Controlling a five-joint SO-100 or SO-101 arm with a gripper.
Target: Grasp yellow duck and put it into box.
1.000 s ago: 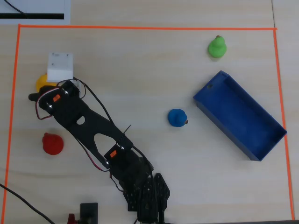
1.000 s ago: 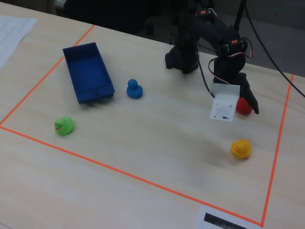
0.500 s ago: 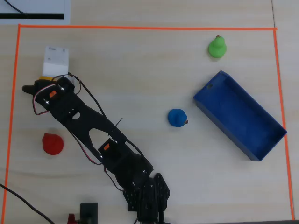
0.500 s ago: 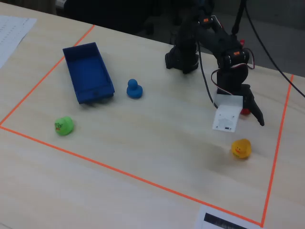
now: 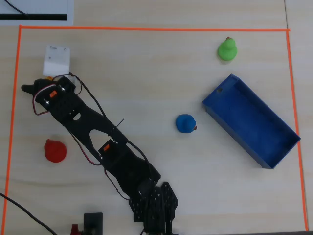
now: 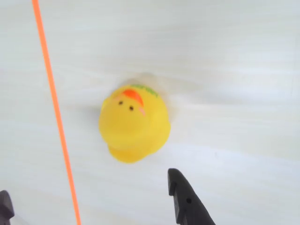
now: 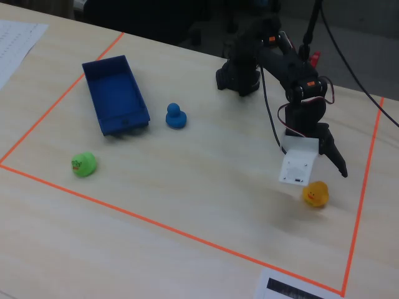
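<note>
Reach phase, not yet a grasp. Compared with a second ago, arm swung farther out toward the orange tape line point(image 7: 361, 205) at the worktop point(image 7: 206, 187) edge; in the fixed view, tool point(image 7: 324, 177) now hanging right over the duck point(image 7: 316, 194) instead of beside the red duck point(image 5: 55, 150), which lay half hidden behind it then. In the overhead view, duck now almost wholly covered by the white camera block point(image 5: 57, 60) and the wrist, where a yellow edge peeked out earlier.

Tool point(image 6: 89, 206) spread open in the wrist view, nothing held: one dark finger point(image 6: 185, 201) at lower right, the other only a sliver at the lower left corner. Duck point(image 6: 134, 123) resting on the worktop just ahead of the gap, beak up, face toward the camera, close beside the tape line point(image 6: 54, 108). Duck apart from both fingers, no contact.

Meaning for the task: alignment nearly done; probably a short push forward and down to bring the duck between the fingers, then closing. Box point(image 5: 250, 121) well apart on the far side of the marked area, empty, with the blue duck point(image 5: 185, 123) and green duck point(image 5: 227, 49) near it. Long carry ahead.
</note>
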